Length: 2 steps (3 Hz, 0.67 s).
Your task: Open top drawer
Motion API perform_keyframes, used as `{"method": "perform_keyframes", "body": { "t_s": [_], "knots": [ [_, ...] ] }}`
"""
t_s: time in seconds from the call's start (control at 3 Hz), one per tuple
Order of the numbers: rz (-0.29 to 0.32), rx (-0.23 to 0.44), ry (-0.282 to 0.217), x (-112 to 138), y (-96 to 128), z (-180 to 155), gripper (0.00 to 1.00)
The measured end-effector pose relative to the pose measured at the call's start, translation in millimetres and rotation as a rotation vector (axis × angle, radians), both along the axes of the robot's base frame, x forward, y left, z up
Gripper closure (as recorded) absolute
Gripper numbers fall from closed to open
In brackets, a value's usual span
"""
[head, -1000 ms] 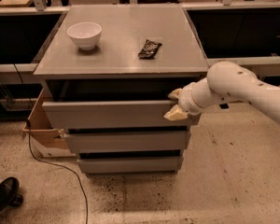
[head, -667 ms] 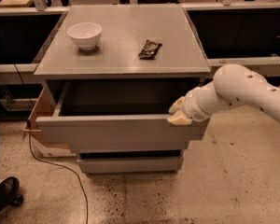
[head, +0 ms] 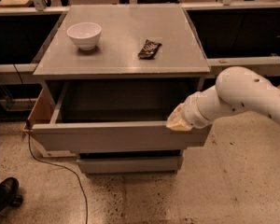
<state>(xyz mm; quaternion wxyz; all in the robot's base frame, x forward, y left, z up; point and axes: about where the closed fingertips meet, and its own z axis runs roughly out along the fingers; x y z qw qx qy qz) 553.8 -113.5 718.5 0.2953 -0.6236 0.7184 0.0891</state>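
Observation:
The top drawer [head: 116, 136] is a wide matte-grey drawer with a flat, handle-less front. It stands pulled well out of the cabinet, and its deep grey box interior [head: 121, 101] shows. My gripper [head: 177, 120] is at the right end of the drawer's front panel, at its top edge. The white arm [head: 245, 97] reaches in from the right.
A white bowl [head: 84, 34] and a dark snack packet [head: 149, 49] sit on the cabinet top [head: 121, 59]. A smaller grey drawer front [head: 130, 164] is below. A cardboard box [head: 39, 111] and a cable [head: 56, 167] are on the left, with a person's shoe [head: 4, 195] at bottom left.
The top drawer has slid out toward the camera from nearly shut to well open. My gripper moved with its right end.

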Motion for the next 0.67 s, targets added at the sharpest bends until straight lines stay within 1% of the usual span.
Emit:
{"method": "perform_keyframes", "body": {
  "t_s": [0.33,0.67],
  "knots": [
    [0.013,-0.004,-0.006,-11,2,14,0.87],
    [0.023,-0.013,-0.024,-17,2,33,0.90]
  ]
}}
